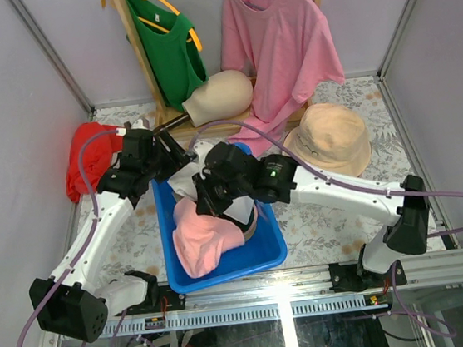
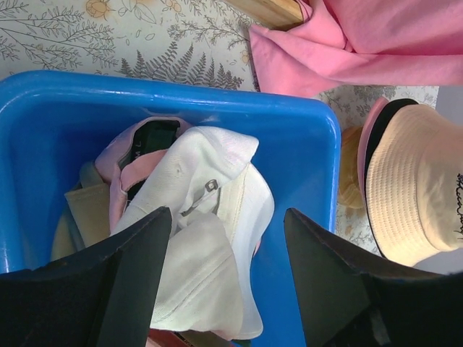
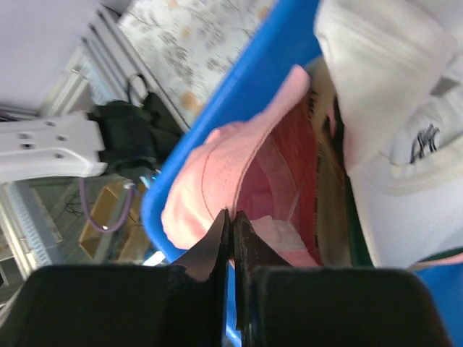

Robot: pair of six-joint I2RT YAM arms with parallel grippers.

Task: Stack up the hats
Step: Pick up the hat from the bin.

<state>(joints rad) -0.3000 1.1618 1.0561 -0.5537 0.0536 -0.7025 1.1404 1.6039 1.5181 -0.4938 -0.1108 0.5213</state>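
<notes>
Your right end effector (image 3: 231, 215) is pinching the pink cap (image 3: 195, 188) by its rim, in the blue tub (image 1: 226, 273) at 6 o'clock. The left end effector (image 2: 226, 213) sits spread above the white cap (image 2: 210, 181). It's light, floppy fabric, so I'd grab the stiffer brim.

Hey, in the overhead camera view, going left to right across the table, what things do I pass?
red cloth bundle → blue bin → tan bucket hat
</notes>
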